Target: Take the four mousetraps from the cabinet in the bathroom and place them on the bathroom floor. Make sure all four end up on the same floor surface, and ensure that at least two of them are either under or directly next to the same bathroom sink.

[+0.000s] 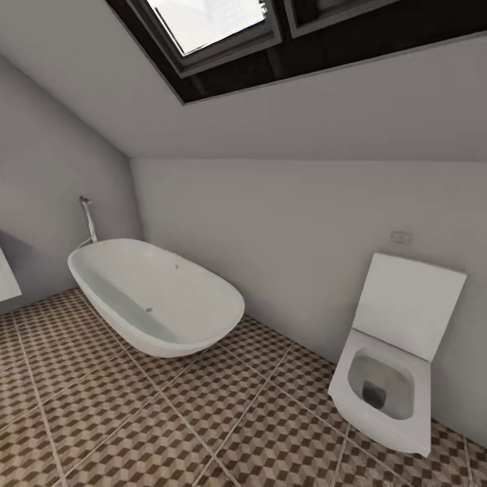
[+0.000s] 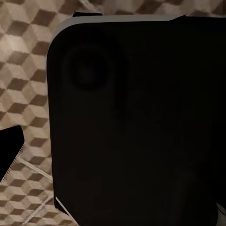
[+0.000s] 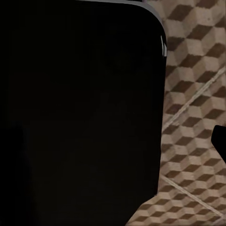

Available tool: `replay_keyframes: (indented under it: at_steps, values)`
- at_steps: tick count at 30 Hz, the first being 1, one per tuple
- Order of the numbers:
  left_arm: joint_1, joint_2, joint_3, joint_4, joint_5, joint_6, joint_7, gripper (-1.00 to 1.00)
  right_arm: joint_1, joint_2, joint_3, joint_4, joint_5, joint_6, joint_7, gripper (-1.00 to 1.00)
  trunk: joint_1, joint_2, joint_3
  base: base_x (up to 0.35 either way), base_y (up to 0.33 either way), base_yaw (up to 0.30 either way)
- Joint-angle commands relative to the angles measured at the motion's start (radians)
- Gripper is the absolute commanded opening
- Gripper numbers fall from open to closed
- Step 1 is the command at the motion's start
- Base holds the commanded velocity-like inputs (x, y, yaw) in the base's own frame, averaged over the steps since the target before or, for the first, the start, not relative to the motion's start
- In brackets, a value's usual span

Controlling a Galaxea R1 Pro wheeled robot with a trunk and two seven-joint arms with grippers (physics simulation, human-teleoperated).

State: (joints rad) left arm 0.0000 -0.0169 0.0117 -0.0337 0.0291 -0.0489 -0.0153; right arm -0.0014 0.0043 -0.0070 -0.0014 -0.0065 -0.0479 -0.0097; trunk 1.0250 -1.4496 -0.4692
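Note:
The mousetraps and the cabinet are out of view. The bathroom floor (image 1: 169,426) fills the lower half of the head view, tiled in a brown, beige and white cube pattern with pale grout lines. The same tiles show in the left wrist view (image 2: 23,75) and the right wrist view (image 3: 197,94), beside a large dark rounded part of my own body (image 2: 141,122) (image 3: 80,108). A white flat corner (image 1: 7,279) juts from the left wall; it may be the end of the bathroom sink, but I cannot tell.
An oval white bathtub (image 1: 155,297) stands on the floor at the left, with a chrome tap (image 1: 87,218) behind it. A white toilet (image 1: 392,365) with its lid up stands against the right wall. A skylight (image 1: 210,27) sits in the sloped ceiling.

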Motion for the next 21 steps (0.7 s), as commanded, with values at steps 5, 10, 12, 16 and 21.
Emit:
replay_keyframes:
  at_steps: [5,10,12,16,21]
  values:
    - [0.000,0.001,0.001,0.000,0.003,-0.002,-0.002,1.00,0.000,0.000,-0.001,0.000,-0.001,-0.004,-0.001,1.00,0.000,0.000,-0.001,0.000,0.000,-0.290]
    - [0.000,0.000,0.002,0.000,0.003,-0.002,-0.002,1.00,0.000,0.000,-0.001,0.000,-0.001,-0.003,-0.001,1.00,0.000,0.000,-0.001,0.000,0.000,-0.290]
    - [0.000,0.001,0.002,0.000,0.003,-0.003,-0.002,1.00,0.000,0.000,-0.001,0.000,-0.001,-0.003,-0.001,1.00,0.000,0.000,-0.001,0.000,0.000,-0.290]
    - [0.000,0.001,0.002,0.000,0.003,-0.002,-0.002,1.00,0.000,0.000,-0.001,0.000,-0.001,-0.003,-0.001,1.00,0.000,0.000,-0.001,0.000,0.000,-0.290]
    - [0.000,0.001,0.001,0.000,0.003,-0.002,-0.002,1.00,0.000,0.000,-0.001,0.000,-0.001,-0.003,-0.001,1.00,0.000,0.000,-0.001,0.000,0.000,-0.290]
